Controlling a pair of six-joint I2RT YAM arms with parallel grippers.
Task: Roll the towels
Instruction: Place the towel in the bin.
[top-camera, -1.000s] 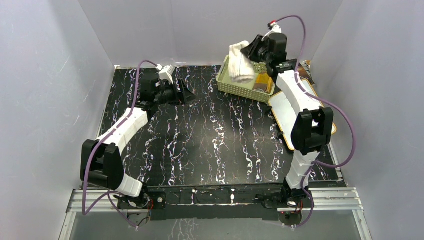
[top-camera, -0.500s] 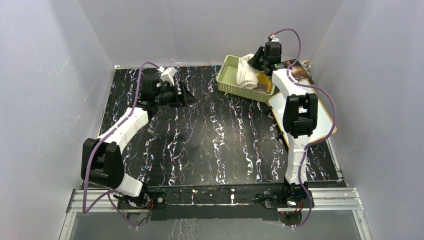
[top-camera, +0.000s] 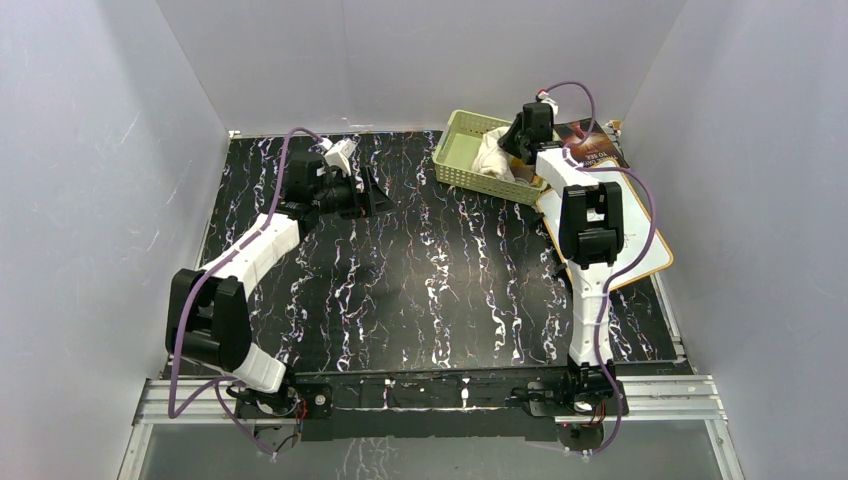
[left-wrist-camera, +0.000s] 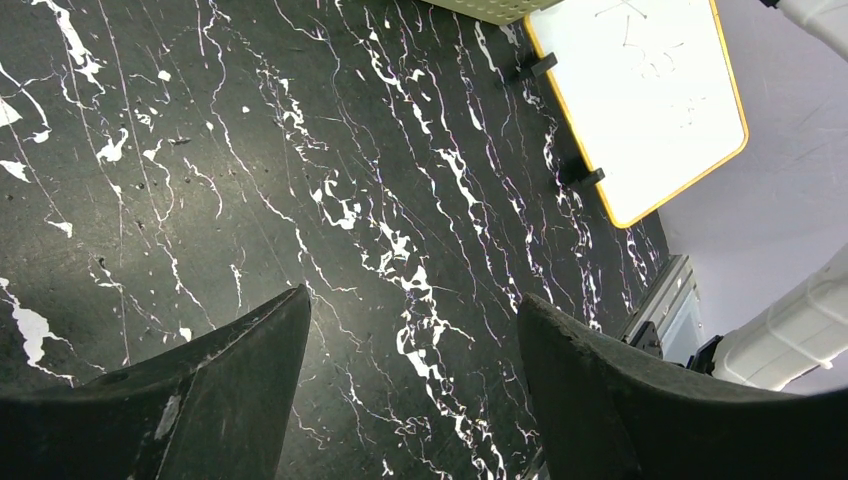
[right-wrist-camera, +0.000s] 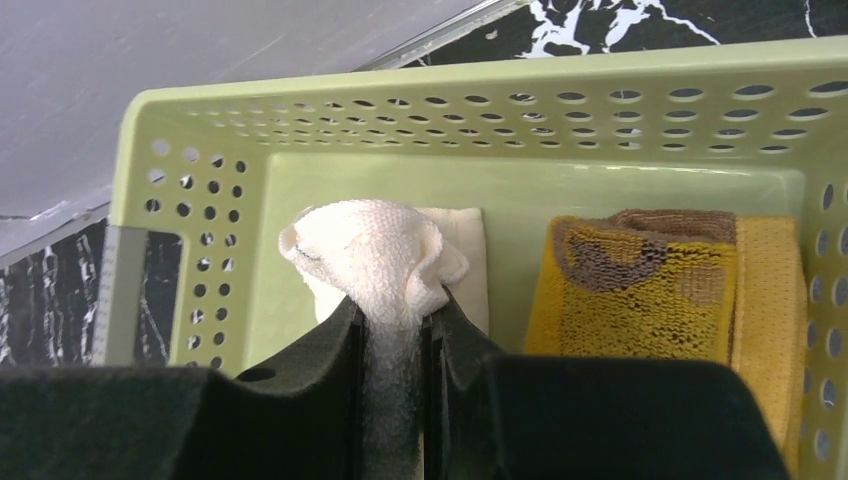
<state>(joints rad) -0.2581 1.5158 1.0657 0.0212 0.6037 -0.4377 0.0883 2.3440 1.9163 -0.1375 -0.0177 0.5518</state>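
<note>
The top external camera looked down from above and behind the arm bases, taking in the whole black marbled table (top-camera: 420, 290). The left wrist camera looked past the left gripper (left-wrist-camera: 412, 300) and obliquely across that table to the orange-rimmed white board (left-wrist-camera: 640, 100), which the top view shared. The right wrist camera sat close behind the right gripper (right-wrist-camera: 395, 310), facing into the green basket (right-wrist-camera: 480, 75), which the top view showed far off.

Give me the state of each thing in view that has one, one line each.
green basket, upright on the table.
cream-white towel, bunched, pinched between jaws, inside the green basket.
mustard-yellow towel, folded, lying free in the green basket.
right gripper, shut on the cream-white towel.
left gripper, open, empty.
white board, flat on the table.
</note>
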